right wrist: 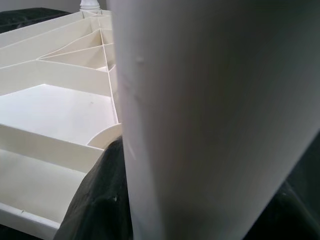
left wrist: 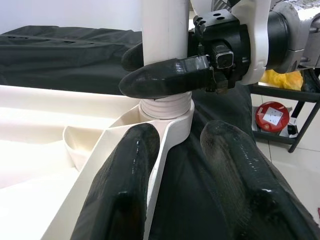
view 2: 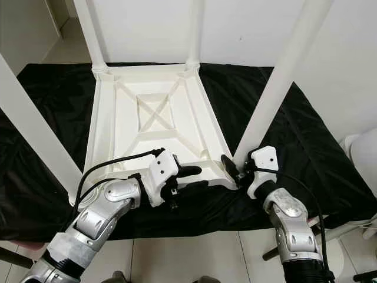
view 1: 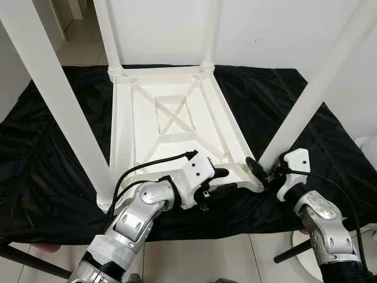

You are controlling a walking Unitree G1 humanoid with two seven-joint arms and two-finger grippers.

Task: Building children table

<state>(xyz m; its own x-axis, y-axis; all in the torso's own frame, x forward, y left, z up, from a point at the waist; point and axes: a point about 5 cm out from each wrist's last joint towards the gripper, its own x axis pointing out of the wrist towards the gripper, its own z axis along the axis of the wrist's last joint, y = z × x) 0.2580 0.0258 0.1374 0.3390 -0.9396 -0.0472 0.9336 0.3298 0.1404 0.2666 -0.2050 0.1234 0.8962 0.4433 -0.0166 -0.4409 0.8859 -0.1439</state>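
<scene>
A white plastic table (view 1: pixel 121 135) lies upside down on a black cloth, its ribbed underside (right wrist: pixel 55 110) facing up. All of its legs stand upright in the corner sockets. My right gripper (view 1: pixel 263 171) is shut on the near right leg (view 1: pixel 312 94) just above its socket, one finger (left wrist: pixel 165 80) in front of the leg and one behind. My left gripper (view 1: pixel 224 180) is open at the table's near edge, beside that corner. Its fingers (left wrist: pixel 125 180) straddle the rim, one inside and one outside over the cloth.
The black cloth (view 1: pixel 53 153) covers a raised work table under the white table, with pale floor tiles below its near edge. The near left leg (view 1: pixel 53 94) rises close to my left arm. A white round object (view 2: pixel 365 153) and black stand bars (view 1: pixel 291 252) sit at the right. A wall stands behind.
</scene>
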